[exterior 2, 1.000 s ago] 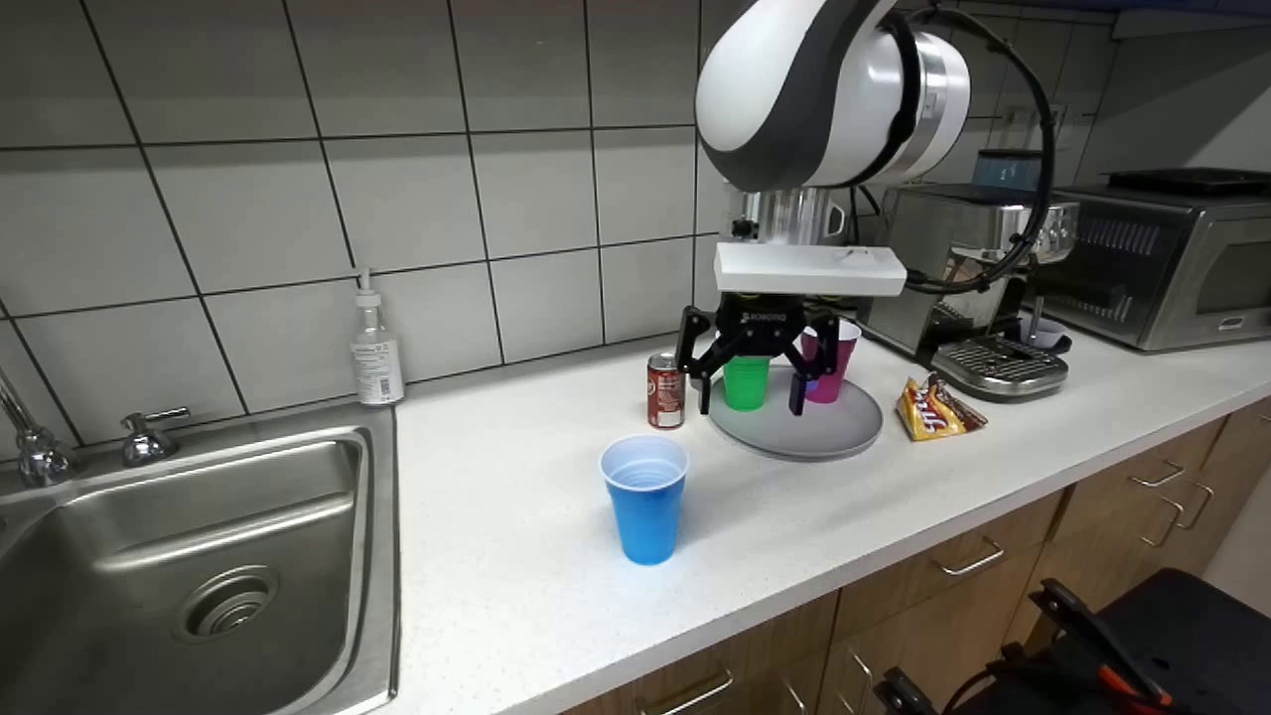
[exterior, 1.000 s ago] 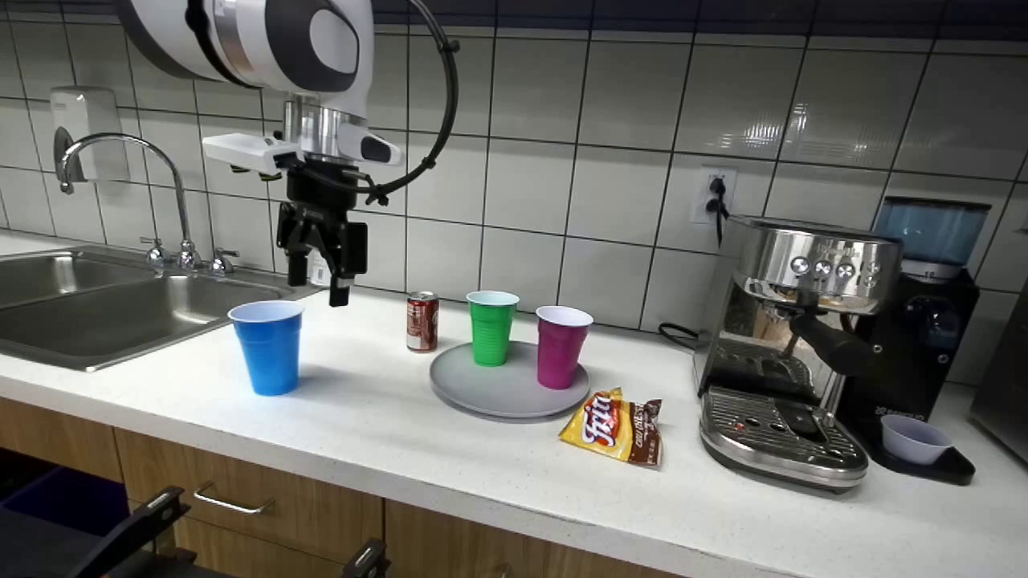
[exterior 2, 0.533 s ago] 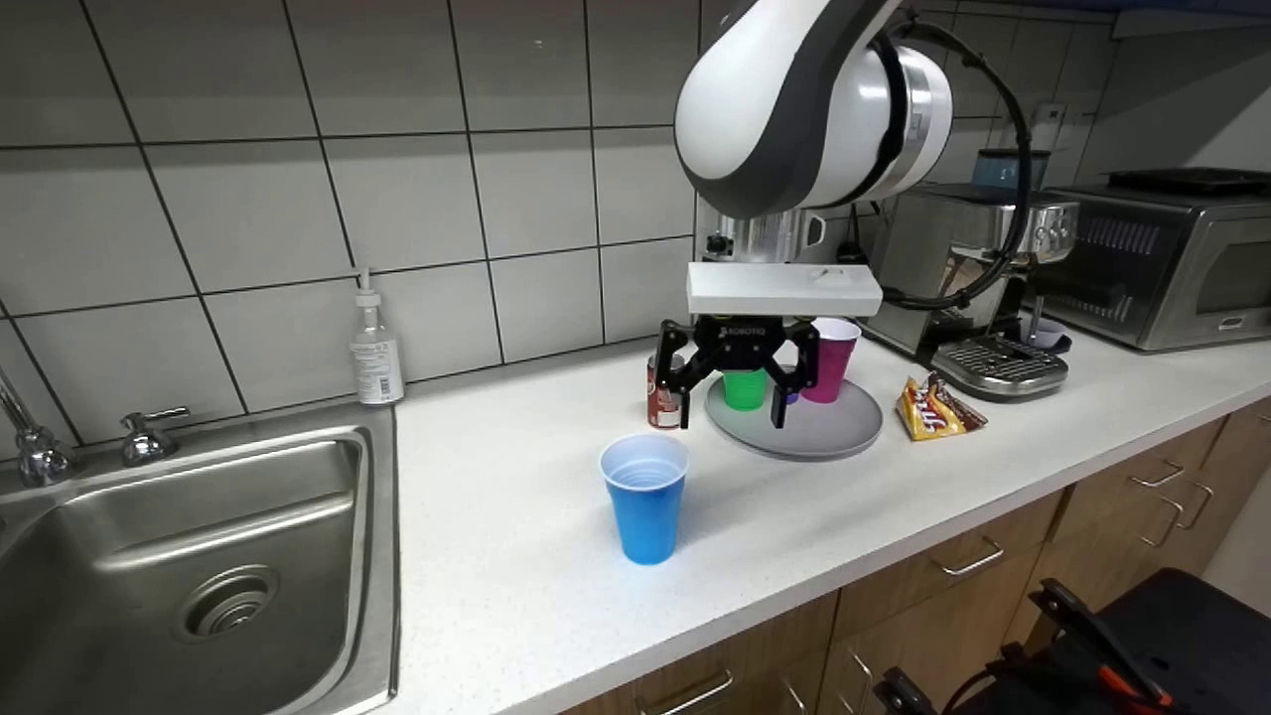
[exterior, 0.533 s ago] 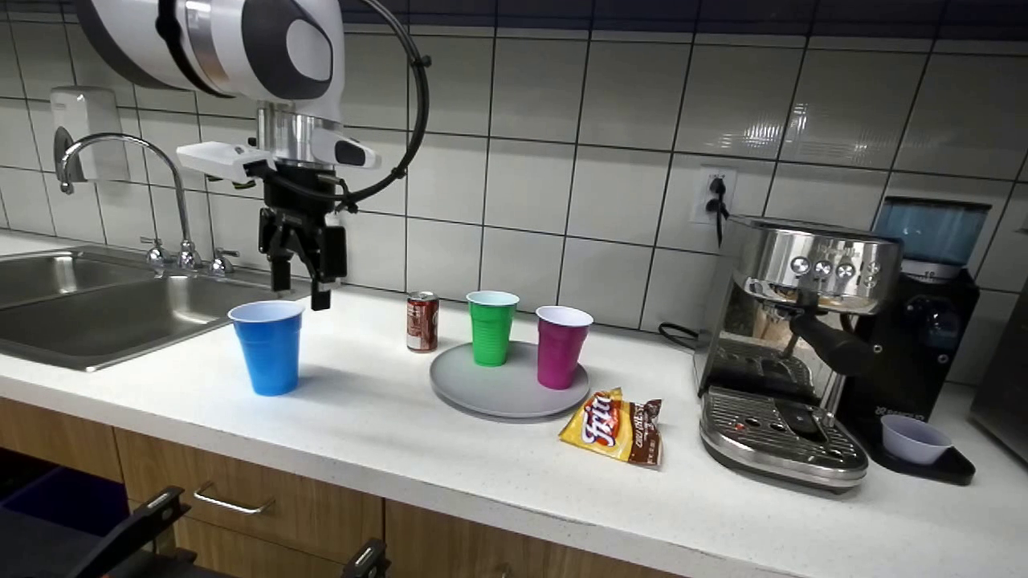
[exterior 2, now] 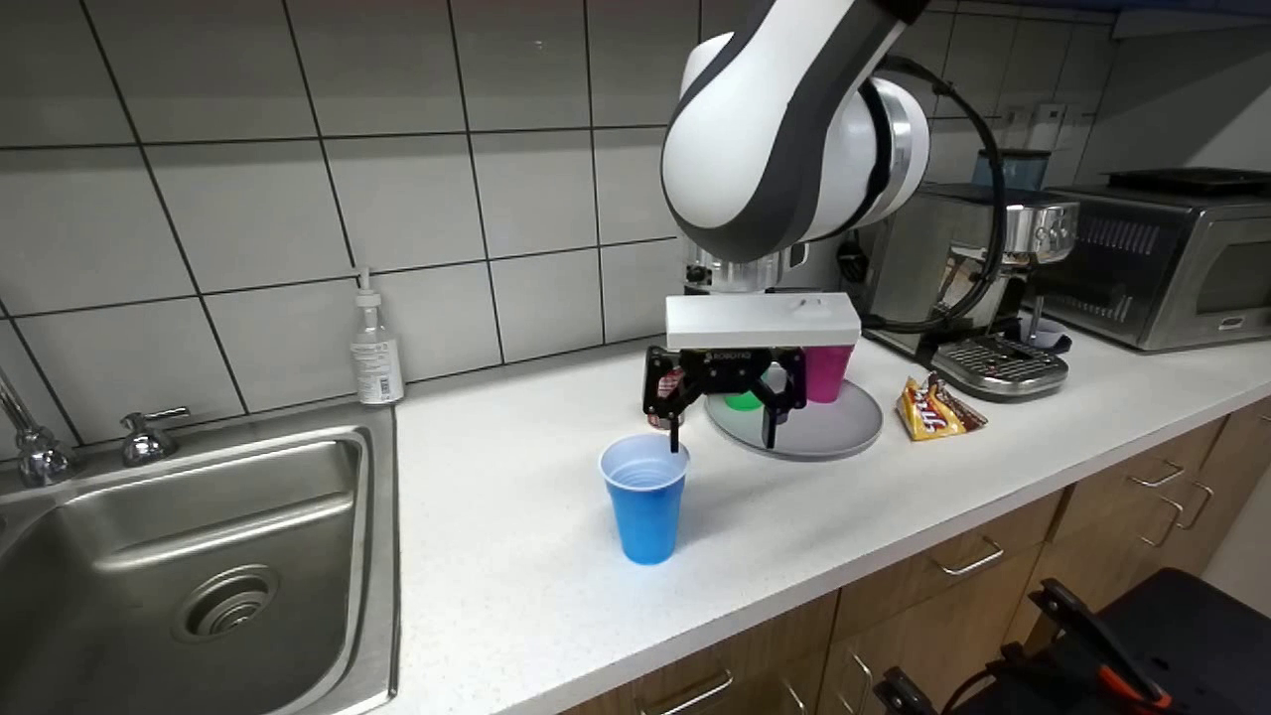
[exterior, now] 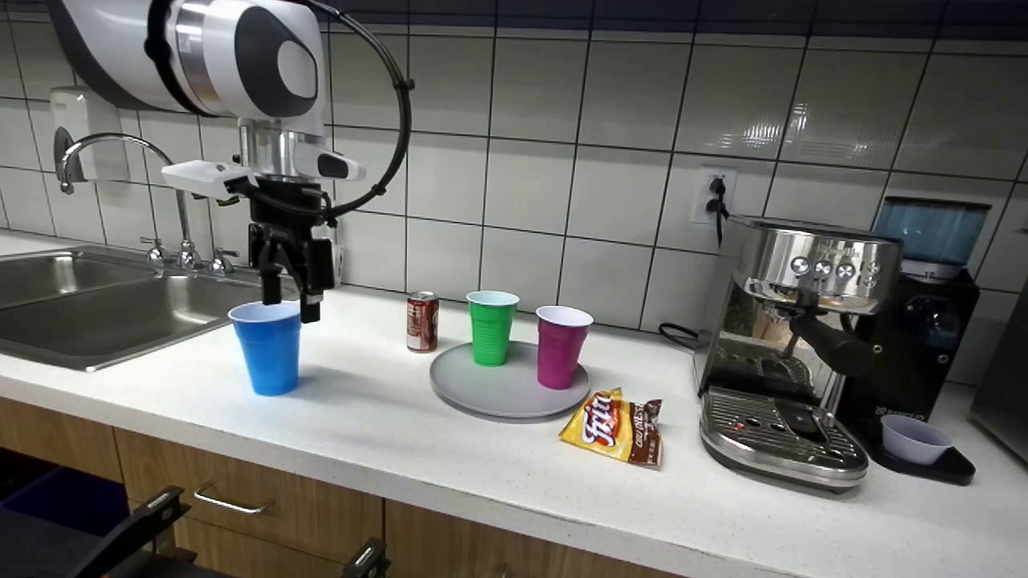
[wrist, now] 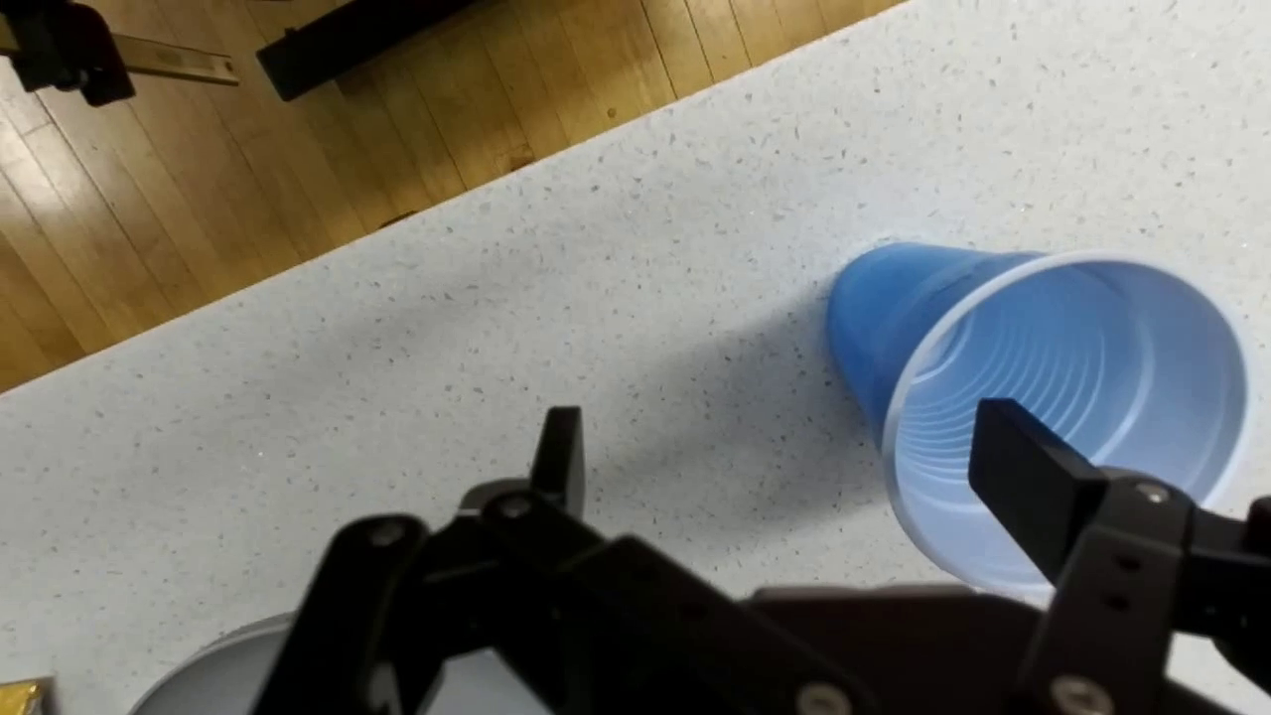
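A: First entry?
B: Gripper (exterior 2: 722, 443), spread wide; one finger (wrist: 1033, 475) overlaps blue cup (wrist: 1067, 362) in wrist view, contact unclear; cup upright on counter (exterior: 377, 409)
A: Further out?
B: Red can (exterior: 422, 323); grey plate (exterior: 488, 392) bearing green cup (exterior: 491, 333), magenta cup (exterior: 560, 353); yellow-brown snack bag (exterior: 614, 425) beside plate

blue cup (exterior: 269, 349) crowding jaws, gap toward plate (exterior: 490, 395)

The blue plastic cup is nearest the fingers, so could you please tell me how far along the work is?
Done, it seems: the green plastic cup and the magenta plastic cup stand on the round grey plate.
In hand: the open black fingers hang near the blue plastic cup, holding nothing.
Left, probably: gripping that cup, which stands upright on the white counter.
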Tool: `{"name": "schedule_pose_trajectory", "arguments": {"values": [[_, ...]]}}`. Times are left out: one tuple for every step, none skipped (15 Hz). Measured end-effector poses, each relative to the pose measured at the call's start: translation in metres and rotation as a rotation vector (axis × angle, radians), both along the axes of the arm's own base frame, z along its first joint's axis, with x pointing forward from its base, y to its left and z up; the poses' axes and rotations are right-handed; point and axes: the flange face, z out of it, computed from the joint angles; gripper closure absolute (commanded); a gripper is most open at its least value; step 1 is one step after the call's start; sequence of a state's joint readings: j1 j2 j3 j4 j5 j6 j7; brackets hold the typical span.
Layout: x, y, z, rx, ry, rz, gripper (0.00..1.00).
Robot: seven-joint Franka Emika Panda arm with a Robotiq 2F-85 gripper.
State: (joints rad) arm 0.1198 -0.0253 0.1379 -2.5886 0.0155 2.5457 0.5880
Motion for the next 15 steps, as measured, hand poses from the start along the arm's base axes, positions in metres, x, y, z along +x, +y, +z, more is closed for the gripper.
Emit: {"name": "schedule_pose_trajectory", "arguments": {"values": [[0.0,0.002,-0.003,-0.003,0.002,-0.001,0.0],[-0.001,0.004,-0.005,-0.006,0.004,-0.001,0.0],[-0.001,0.006,-0.007,-0.009,0.006,-0.003,0.0],[-0.002,0.008,-0.009,-0.01,0.008,-0.005,0.0],[-0.002,0.01,-0.011,-0.01,0.01,-0.005,0.0],[-0.002,0.013,-0.012,-0.01,0.011,-0.005,0.0],[-0.001,0.015,-0.013,-0.011,0.012,-0.005,0.0],[-0.001,0.017,-0.015,-0.011,0.012,-0.006,0.0],[-0.001,0.02,-0.016,-0.011,0.013,-0.007,0.0],[0.0,0.022,-0.017,-0.012,0.014,-0.009,0.0],[0.001,0.024,-0.018,-0.012,0.014,-0.01,0.0],[0.003,0.025,-0.019,-0.014,0.015,-0.011,0.0],[0.004,0.027,-0.021,-0.016,0.016,-0.013,0.0],[0.005,0.028,-0.022,-0.02,0.017,-0.016,0.0],[0.007,0.03,-0.024,-0.023,0.017,-0.019,0.0]]}}
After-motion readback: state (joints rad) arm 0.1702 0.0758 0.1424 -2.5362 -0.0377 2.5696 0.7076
